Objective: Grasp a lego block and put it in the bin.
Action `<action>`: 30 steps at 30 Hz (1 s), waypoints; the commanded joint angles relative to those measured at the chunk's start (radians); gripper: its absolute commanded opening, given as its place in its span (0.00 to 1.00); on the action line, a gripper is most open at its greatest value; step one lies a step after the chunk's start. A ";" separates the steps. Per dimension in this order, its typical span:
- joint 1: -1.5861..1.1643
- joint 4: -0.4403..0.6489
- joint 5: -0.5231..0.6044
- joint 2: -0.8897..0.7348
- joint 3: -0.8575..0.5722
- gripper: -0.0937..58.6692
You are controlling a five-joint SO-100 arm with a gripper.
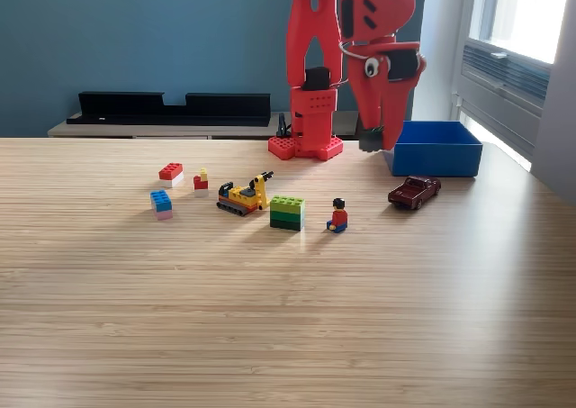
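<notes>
Wooden table (288,318), exterior view.

- Bin (436,149): blue open-topped rectangular plastic box, low walls, at about 2 o'clock from table centre.
- Gripper (373,143): red arm's tip hanging just beside the bin's 9 o'clock wall; closed or nearly closed, whether a small gap remains cannot be told.
- Green block (287,213): light green over dark green, near centre.
- Blue block (162,204) on pink, and red block (170,174) on white, at 9 to 10 o'clock.
- Yellow digger (245,195), small red-and-yellow piece (201,184), seated figure (338,216), dark red toy car (414,192) at the bin's 7 o'clock.
</notes>
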State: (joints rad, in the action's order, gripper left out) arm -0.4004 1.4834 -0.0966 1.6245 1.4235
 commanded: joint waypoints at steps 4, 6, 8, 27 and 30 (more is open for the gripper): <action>-0.325 0.133 0.058 0.086 -0.091 0.00; -0.400 0.152 0.061 0.086 -0.081 0.00; -0.472 0.169 0.057 0.086 -0.072 0.00; -0.989 0.207 0.025 0.075 0.051 0.00; -0.989 0.207 0.012 0.075 0.046 0.01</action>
State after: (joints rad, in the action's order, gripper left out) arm -1.3760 1.6751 -0.0660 1.6245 1.5018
